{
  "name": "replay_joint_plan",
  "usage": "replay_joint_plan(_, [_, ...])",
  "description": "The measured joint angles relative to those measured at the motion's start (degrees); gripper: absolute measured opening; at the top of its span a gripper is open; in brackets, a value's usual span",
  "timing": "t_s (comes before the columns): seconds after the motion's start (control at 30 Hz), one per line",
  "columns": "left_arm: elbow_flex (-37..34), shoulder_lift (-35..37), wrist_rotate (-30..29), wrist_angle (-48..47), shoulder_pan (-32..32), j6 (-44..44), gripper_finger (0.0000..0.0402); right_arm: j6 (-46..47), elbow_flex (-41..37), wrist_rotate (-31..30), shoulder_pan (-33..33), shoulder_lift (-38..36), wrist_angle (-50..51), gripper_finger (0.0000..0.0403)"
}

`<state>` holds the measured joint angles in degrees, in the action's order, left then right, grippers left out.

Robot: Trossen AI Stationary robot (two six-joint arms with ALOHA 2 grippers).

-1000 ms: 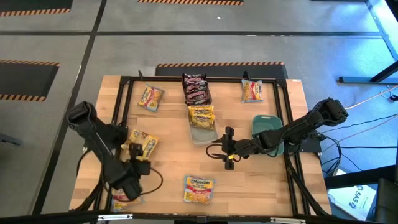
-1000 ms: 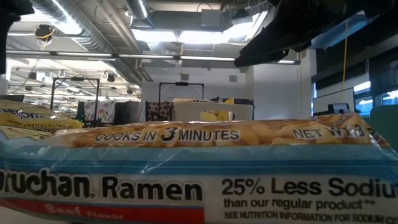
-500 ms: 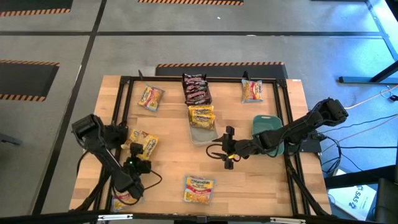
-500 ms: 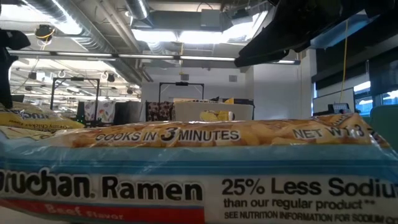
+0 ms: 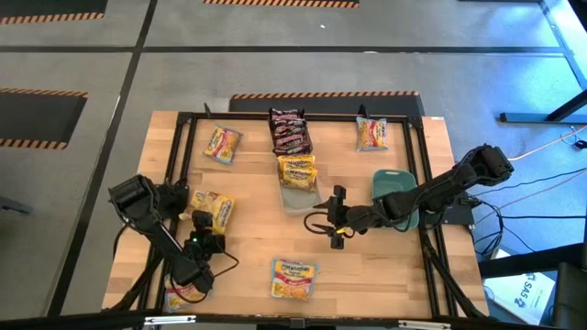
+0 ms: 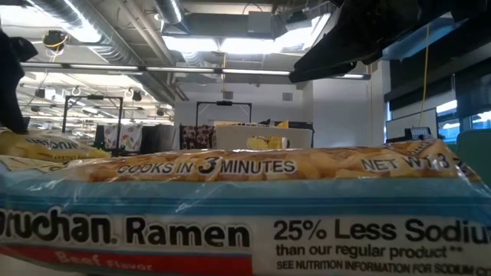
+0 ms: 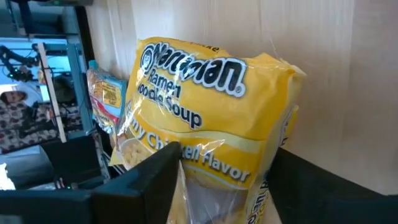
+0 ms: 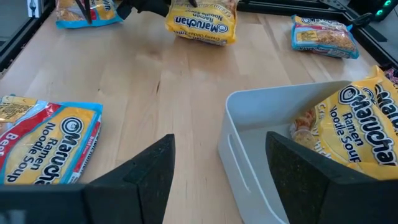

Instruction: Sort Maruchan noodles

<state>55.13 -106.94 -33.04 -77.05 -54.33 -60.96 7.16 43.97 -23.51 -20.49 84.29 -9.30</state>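
Only the left wrist view shows the left pincer (image 7: 217, 186) straddling a yellow packet (image 7: 211, 118).

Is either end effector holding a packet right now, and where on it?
Left end effector straddles the yellow noodle packet's short end; a firm grip cannot be told. Right end effector holds nothing.

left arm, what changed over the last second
The left gripper has moved across the table's near left part onto the yellow chicken packet, which now sits between its fingers; whether it is gripped cannot be told. The right gripper stayed open by the clear bin. The yellow chicken packet shifted a little.
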Motion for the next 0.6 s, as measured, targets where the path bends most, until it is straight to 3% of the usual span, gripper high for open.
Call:
replay_joint_plan(0.3, [0.0, 0.0, -0.86, -0.42, 0.02, -0.45, 0.0146, 0.0, 0.0, -0.02, 0.0, 0.0, 0.0, 0.0232])
replay_joint_plan(0.6, [0.93, 0.0, -0.61, -2.61, 0.04, -3.21, 0.0131, 0.0, 0.0, -0.02, 0.0, 0.0, -0.02, 0.0232])
